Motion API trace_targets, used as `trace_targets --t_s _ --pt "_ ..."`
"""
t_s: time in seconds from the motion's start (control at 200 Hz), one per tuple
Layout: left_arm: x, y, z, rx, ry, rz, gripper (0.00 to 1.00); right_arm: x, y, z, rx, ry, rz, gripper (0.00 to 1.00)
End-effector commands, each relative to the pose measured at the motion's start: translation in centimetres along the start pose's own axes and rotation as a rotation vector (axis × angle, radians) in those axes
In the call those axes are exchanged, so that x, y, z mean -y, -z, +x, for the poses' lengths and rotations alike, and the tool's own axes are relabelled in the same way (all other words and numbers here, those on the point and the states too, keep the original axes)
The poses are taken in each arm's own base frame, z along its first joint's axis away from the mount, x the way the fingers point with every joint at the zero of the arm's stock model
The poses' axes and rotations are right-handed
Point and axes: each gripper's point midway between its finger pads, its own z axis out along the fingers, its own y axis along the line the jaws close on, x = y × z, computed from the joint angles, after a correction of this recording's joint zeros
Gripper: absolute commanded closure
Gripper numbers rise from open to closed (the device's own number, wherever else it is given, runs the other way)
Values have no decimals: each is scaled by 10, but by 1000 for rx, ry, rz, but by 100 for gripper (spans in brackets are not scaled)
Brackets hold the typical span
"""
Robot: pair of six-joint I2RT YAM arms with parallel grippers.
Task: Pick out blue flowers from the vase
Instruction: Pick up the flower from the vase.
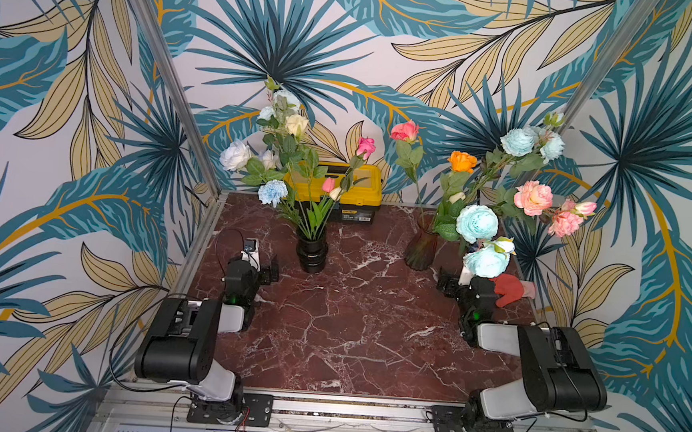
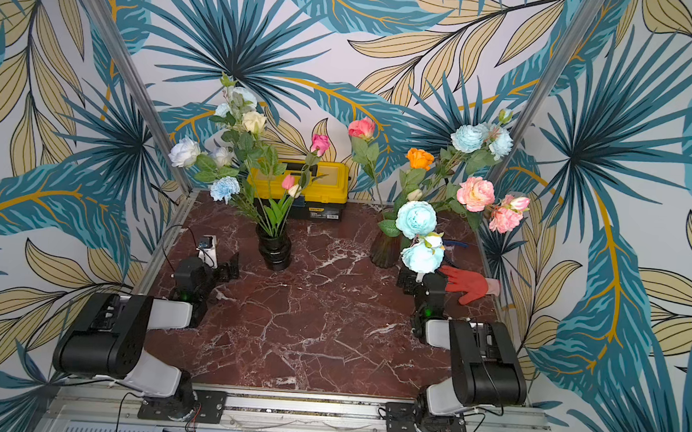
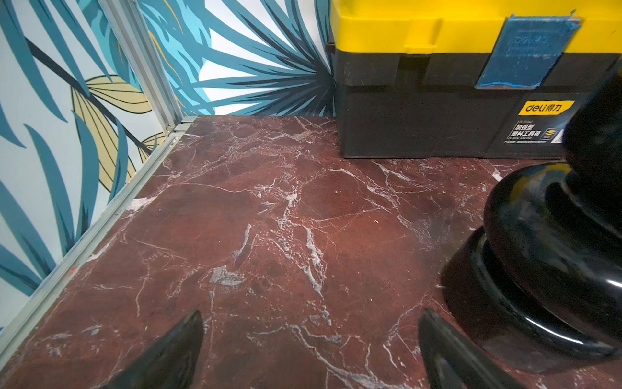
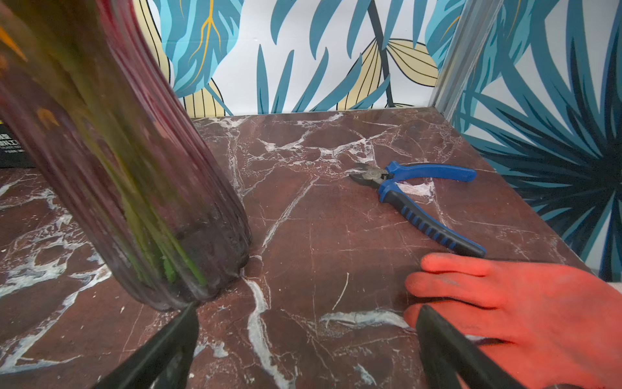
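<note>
A: What is seen nearest?
B: Only tips are shown: left pincer (image 3: 311, 313) and right pincer (image 4: 307, 308) are spread wide, nothing held.
A: The blue flowers (image 1: 477, 223)?
B: They are kept in the tinted vase (image 1: 421, 247); stems are blurred behind its glass.

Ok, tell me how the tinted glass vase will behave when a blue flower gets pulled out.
Probably tippy: the tinted glass vase holds blue flowers that lean far out beyond its base on long stems. It may also slide on the smooth marble tabletop. Being glass, it would likely break if toppled.
</note>
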Motion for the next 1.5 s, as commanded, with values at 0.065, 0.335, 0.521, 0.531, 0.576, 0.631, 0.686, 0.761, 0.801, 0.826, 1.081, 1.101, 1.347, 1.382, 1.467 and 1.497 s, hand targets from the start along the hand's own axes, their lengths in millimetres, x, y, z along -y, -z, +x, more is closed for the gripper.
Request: trace_targets --t_s 0.065,0.335,0.521,0.531,0.576,0.631,0.686,0.761,0.801,0.826,1.081,1.101,1.347,1.382,1.467,1.497 --pt "-1 -3 -11 33 -7 3 1 -3 -2 -4 16 8 -9 0" --pt "-1 -3 -11 34 -6 3 1 -3 -2 -5 17 5 -11 1" --pt "-2 -3 -11 33 -5 1 0 -3 -2 -5 16 6 -11 0" --pt "-2 -3 -11 33 -5 0 1 -3 -2 -5 15 6 -10 0" --pt "-2 -3 -11 34 -4 0 1 -3 -2 -4 14 7 -11 0" --pt "-2 -3 -11 32 -4 -1 1 -3 -2 -5 16 6 -10 1" --pt "-2 -3 -11 33 -4 0 1 -3 -2 -5 15 6 -9 0" --pt "-2 -3 -11 33 -4 -2 1 -3 -2 -5 16 7 -10 1" --pt "-2 -4 -11 34 -4 -1 1 -3 -2 -5 15 6 -9 0" --pt "-2 -3 -11 33 -3 -1 1 -3 -2 -5 16 6 -9 1" --pt "-3 -2 -14 42 -3 -4 13 5 3 -10 39 -13 33 6" --pt "-4 -1 -17 50 2 -11 16 8 7 -14 51 -22 49 7" --pt "-14 40 -55 154 53 -68 42 8 63 -50 41 -9 59 13" --pt "-12 47 -59 171 74 -57 43 8 73 -54 34 -3 58 14" --pt "0 60 -71 206 112 16 43 2 94 -64 22 -3 27 16" --pt "4 63 -75 212 120 42 43 -2 101 -67 28 -3 13 17"
